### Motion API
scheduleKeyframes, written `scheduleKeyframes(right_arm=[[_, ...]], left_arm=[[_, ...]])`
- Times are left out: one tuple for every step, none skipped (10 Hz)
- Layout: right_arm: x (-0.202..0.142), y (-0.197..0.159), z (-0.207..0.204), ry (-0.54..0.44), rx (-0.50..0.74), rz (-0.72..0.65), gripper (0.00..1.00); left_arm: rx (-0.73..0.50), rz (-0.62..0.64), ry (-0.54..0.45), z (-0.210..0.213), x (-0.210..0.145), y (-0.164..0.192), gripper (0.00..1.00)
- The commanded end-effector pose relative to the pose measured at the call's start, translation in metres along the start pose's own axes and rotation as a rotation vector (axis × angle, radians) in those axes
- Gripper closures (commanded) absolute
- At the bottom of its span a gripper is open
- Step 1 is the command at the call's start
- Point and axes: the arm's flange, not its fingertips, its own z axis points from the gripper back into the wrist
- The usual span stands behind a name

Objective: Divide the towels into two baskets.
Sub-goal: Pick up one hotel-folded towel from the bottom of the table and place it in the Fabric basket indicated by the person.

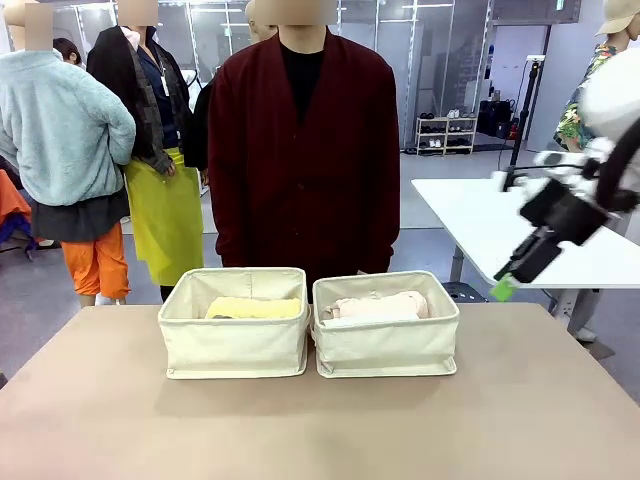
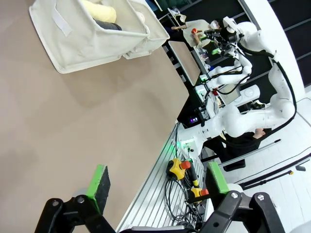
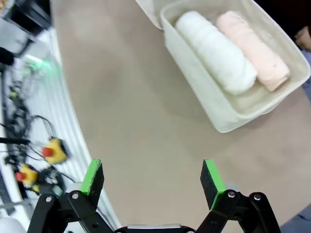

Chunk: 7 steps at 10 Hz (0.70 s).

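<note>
Two baskets are seen side by side, touching or nearly so, at the far middle of the table (image 1: 320,420), just in front of a person in a dark red jacket (image 1: 303,150). In the left basket (image 1: 235,345) a yellow towel (image 1: 255,308) is laid lengthwise, and a dark towel (image 2: 108,25) is glimpsed beside it from the left wrist view. In the right basket (image 1: 387,345) a pink towel (image 1: 380,305) is seen from the front, and from the right wrist view a white towel (image 3: 216,51) is shown lying against it, the two parallel and touching. Four towels are thus counted, two to each basket, and none is seen on the table itself.

The right gripper (image 1: 508,280) is held in the air over the right part of the table, well apart from the baskets; its jaws are spread wide and nothing is held between them, as is confirmed by its own wrist view (image 3: 151,177). The left gripper (image 2: 158,182) is likewise spread wide and empty, hung over the bare tabletop near the robot's edge, with the baskets far off.

The dividing is judged to be done: the towels are shared evenly and both grippers are clear of the work. Nothing further appears to be called for, unless the arms are to be brought to rest
</note>
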Motion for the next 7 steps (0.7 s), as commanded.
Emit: scheduleKeyframes(right_arm=[[-0.053, -0.007, 0.034, -0.223, 0.124, -0.155, 0.0], [-0.081, -0.016, 0.046, -0.325, 0.168, -0.229, 0.0], [-0.114, -0.03, 0.055, -0.42, 0.196, -0.327, 0.0], [-0.147, -0.045, 0.058, -0.499, 0.245, -0.418, 0.0], [-0.17, -0.057, 0.058, -0.557, 0.301, -0.471, 0.0], [-0.193, -0.07, 0.054, -0.59, 0.352, -0.548, 0.0], [-0.217, -0.081, 0.051, -0.628, 0.41, -0.607, 0.0]], left_arm=[[-0.008, -0.005, -0.001, 0.003, -0.003, -0.005, 0.0], [-0.008, -0.005, -0.001, 0.003, -0.003, -0.005, 0.0], [-0.008, -0.005, -0.001, 0.003, -0.003, -0.005, 0.0], [-0.008, -0.005, -0.001, 0.003, -0.003, -0.005, 0.0], [-0.008, -0.005, -0.001, 0.003, -0.003, -0.005, 0.0], [-0.008, -0.005, -0.001, 0.003, -0.003, -0.005, 0.0], [-0.008, -0.005, -0.001, 0.003, -0.003, -0.005, 0.0]])
